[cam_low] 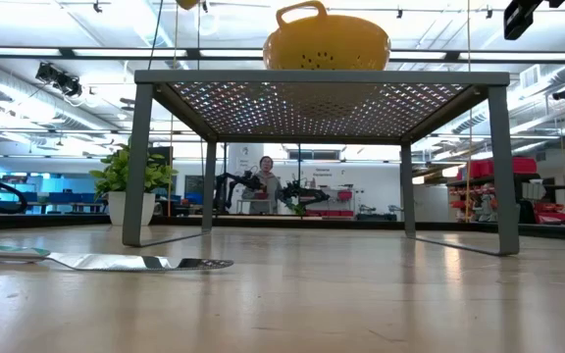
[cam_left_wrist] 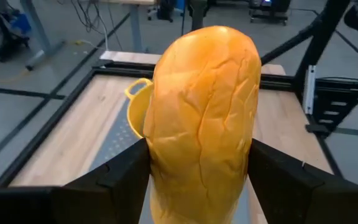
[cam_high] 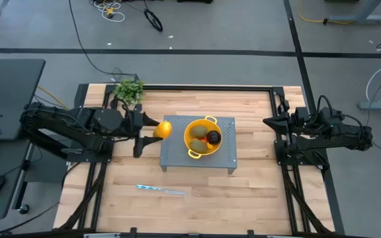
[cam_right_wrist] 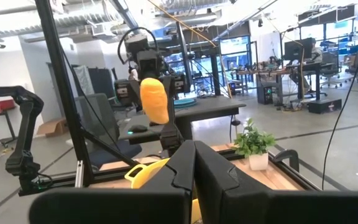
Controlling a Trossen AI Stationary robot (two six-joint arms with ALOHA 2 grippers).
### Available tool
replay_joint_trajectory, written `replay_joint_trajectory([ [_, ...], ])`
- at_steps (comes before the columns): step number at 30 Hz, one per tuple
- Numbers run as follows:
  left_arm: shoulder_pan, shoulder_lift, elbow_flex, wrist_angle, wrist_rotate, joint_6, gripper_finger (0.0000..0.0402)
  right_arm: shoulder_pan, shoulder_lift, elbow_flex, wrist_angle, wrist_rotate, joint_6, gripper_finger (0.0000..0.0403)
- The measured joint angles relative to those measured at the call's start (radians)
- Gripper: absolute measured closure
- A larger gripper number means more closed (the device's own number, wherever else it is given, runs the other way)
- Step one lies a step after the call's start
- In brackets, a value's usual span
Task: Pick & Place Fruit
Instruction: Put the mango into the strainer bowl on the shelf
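Note:
My left gripper (cam_high: 152, 129) hangs just left of the grey perforated stand (cam_high: 177, 155) and is shut on the yellow-orange oblong fruit (cam_left_wrist: 202, 118), which also shows in the high view (cam_high: 165, 129) and the right wrist view (cam_right_wrist: 155, 99). A yellow colander (cam_high: 202, 137) stands on the stand and holds two brownish-green ovals (cam_high: 199, 145) and a small blackish round fruit (cam_high: 213, 137). The tiny orange-red balls do not show clearly. My right gripper (cam_right_wrist: 194, 163) waits shut at the table's right edge (cam_high: 268, 121). My left gripper pinches the oblong fruit between its two fingers (cam_left_wrist: 126, 174), one on each long side of its lower half (cam_left_wrist: 185, 186). The fingers come level from the table's left. The fruit stands upright in the hold, lifted clear above the table.
A thin silvery knife (cam_high: 161, 190) lies on the near part of the table. A small leafy green plant (cam_high: 128, 89) stands at the far left corner. A black frame rail (cam_high: 177, 86) runs round the table. A person (cam_low: 266, 176) sits far behind.

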Motion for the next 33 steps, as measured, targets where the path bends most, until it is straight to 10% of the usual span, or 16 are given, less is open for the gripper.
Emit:
replay_joint_trajectory([
  [33,0.178,0.208,0.000,0.348,0.205,0.076,0.0153,0.000,0.000,0.001,-0.008,-0.008,0.000,0.0387],
])
